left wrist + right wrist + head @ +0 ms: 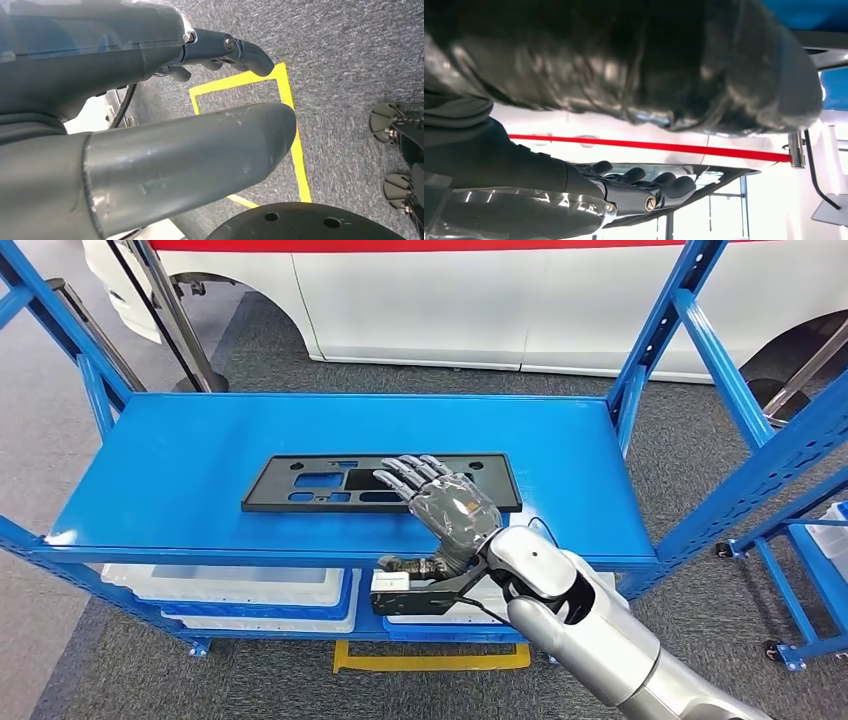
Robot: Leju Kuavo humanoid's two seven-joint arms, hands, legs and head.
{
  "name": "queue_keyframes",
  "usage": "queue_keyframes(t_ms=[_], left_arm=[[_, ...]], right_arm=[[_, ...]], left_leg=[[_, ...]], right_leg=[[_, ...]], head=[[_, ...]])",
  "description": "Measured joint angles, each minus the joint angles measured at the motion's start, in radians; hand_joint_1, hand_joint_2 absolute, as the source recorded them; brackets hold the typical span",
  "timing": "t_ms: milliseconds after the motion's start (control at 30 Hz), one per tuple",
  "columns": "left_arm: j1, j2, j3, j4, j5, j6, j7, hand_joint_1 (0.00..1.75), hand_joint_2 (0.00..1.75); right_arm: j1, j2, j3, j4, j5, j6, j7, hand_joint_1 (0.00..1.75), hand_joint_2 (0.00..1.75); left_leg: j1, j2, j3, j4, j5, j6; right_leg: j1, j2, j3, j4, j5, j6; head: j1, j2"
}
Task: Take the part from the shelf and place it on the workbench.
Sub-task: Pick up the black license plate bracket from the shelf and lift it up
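The part [300,482] is a flat black plastic plate with rectangular cutouts, lying lengthwise on the blue shelf [160,470]. My right hand [450,508] reaches in from the near right, its fingers [408,472] stretched flat over the plate's right half and its thumb [410,563] down by the shelf's front edge. In the right wrist view the dark fingers [649,187] stretch out in open air, with the thumb apart from them. My left hand [150,125] hangs over the grey floor, holding nothing, with its fingers [245,52] loosely bent.
Blue uprights [715,355] frame the shelf at both ends. White bins [250,590] sit on the level below. A white vehicle [500,300] stands behind the rack. Yellow tape [430,660] marks the grey carpet, and caster wheels [395,122] show near my left hand.
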Motion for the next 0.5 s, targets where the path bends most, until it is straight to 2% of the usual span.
queue_keyframes(t_ms=[67,100,167,200,233,267,300,367,400,433,500], left_arm=[[-0.001,0.0,-0.003,0.0,0.0,0.0,0.0,0.0,0.0],[-0.001,0.0,-0.004,0.0,0.0,-0.001,0.0,0.0,0.0],[0.0,-0.001,-0.007,0.0,0.0,-0.001,0.0,0.0,0.0],[0.0,-0.001,-0.01,0.0,0.0,-0.001,0.0,0.0,0.0],[0.0,-0.001,-0.012,0.0,0.0,-0.001,0.0,0.0,0.0],[0.0,-0.001,-0.014,0.0,0.0,-0.002,0.0,0.0,0.0],[0.0,-0.001,-0.015,0.0,0.0,-0.002,0.0,0.0,0.0],[0.0,-0.001,-0.016,0.0,0.0,-0.003,0.0,0.0,0.0],[0.0,-0.001,-0.017,0.0,0.0,-0.003,0.0,0.0,0.0],[0.0,-0.001,-0.018,0.0,0.0,-0.003,0.0,0.0,0.0],[0.0,-0.001,-0.019,0.0,0.0,-0.003,0.0,0.0,0.0]], right_arm=[[0.0,0.003,0.0,0.002,0.002,-0.003,0.0,0.0,0.0],[0.0,0.004,-0.001,0.003,0.003,-0.004,0.0,0.0,0.0],[0.003,0.004,-0.001,0.006,0.005,-0.007,0.0,0.0,0.0],[0.007,0.004,-0.001,0.008,0.006,-0.008,0.0,0.0,0.0],[0.01,0.004,-0.001,0.011,0.006,-0.008,0.0,0.0,0.0],[0.012,0.005,-0.001,0.014,0.006,-0.008,0.0,0.0,0.0],[0.013,0.005,-0.001,0.015,0.006,-0.008,0.0,0.0,0.0],[0.012,0.005,-0.001,0.017,0.006,-0.009,0.0,0.0,0.0],[0.013,0.006,-0.001,0.017,0.006,-0.01,0.0,0.0,0.0],[0.013,0.006,-0.001,0.018,0.006,-0.01,0.0,0.0,0.0],[0.014,0.008,-0.001,0.019,0.006,-0.011,0.0,0.0,0.0]], left_leg=[[0.006,0.004,0.009,-0.017,0.008,0.007],[0.009,0.007,0.013,-0.025,0.012,0.011],[0.01,0.012,0.016,-0.03,0.014,0.014],[0.01,0.013,0.016,-0.029,0.013,0.015],[0.01,0.013,0.017,-0.027,0.01,0.014],[0.01,0.013,0.017,-0.024,0.007,0.012],[0.011,0.013,0.019,-0.02,0.002,0.01],[0.011,0.012,0.019,-0.005,-0.011,0.0],[0.01,0.011,0.017,0.001,-0.017,-0.006],[0.01,0.01,0.015,0.005,-0.021,-0.013],[0.01,0.01,0.015,0.004,-0.025,-0.025]], right_leg=[[0.003,-0.003,-0.005,0.016,-0.014,0.008],[0.004,-0.007,-0.021,0.051,-0.036,0.011],[0.002,-0.016,-0.082,0.175,-0.098,0.016],[-0.001,-0.017,-0.114,0.236,-0.119,0.019],[-0.004,-0.019,-0.134,0.269,-0.122,0.021],[-0.007,-0.02,-0.134,0.263,-0.104,0.023],[-0.011,-0.022,-0.114,0.219,-0.07,0.024],[-0.014,-0.022,-0.052,0.088,-0.011,0.023],[-0.013,-0.02,-0.032,0.046,0.001,0.019],[-0.01,-0.019,-0.024,0.026,0.0,0.013],[-0.006,-0.018,-0.023,0.026,-0.006,-0.001]], head=[[0.0,0.0],[0.001,0.0],[0.001,0.0],[0.001,0.0],[0.001,0.0],[0.001,0.0],[0.001,0.0],[0.001,0.0],[0.001,0.0],[0.001,0.0],[0.001,0.0]])
